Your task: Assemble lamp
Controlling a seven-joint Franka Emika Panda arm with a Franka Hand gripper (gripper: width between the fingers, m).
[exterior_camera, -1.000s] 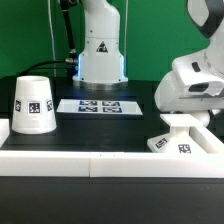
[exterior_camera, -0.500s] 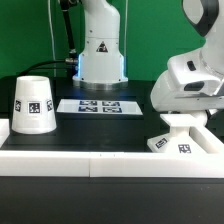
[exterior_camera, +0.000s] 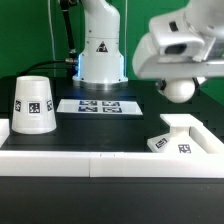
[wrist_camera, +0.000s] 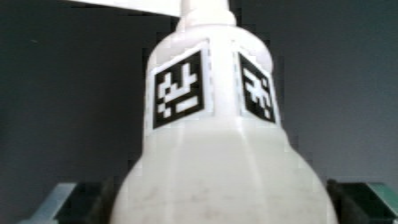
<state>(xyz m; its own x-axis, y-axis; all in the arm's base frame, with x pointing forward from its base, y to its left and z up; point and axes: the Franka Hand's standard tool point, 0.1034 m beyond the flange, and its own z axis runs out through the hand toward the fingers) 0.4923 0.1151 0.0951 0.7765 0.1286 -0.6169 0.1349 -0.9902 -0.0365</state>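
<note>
step: likely carrying the bulb (exterior_camera: 180, 88) to the base (exterior_camera: 186, 136) to seat it there.
claw: the claw (wrist_camera: 214, 204) is clamped on the bulb. in the wrist view the dark fingers (wrist_camera: 64, 203) sit on either side of its thick part, with no gap showing.
bulb: held in the air, clear of the desk (exterior_camera: 130, 118). it is higher than the base and behind it, farther from the exterior camera. its round end shows under the arm's hand, and two of its tags face the wrist camera.
base: lies on the desk at the exterior view's right, against the white rail (exterior_camera: 90, 160), tags toward the camera.
doing it well: keep the grip firm so the bulb does not tip. bring it directly over the raised part of the base before going down. lower it straight and slowly, with the bulb's axis in line with the seat, because an approach from the side would probably push the loose base along the rail. release only once it sits without leaning.
shade: the shade (exterior_camera: 33, 105) stands at the exterior view's left, well apart from the base, narrow end up and wide end on the desk. nothing rests on it, and what is under it cannot be seen.
base seat: the raised part of the base is bare. whether it has a hole cannot be told from here.
board: the marker board (exterior_camera: 100, 105) lies flat between the shade and the base, in front of the pedestal (exterior_camera: 101, 55).
</note>
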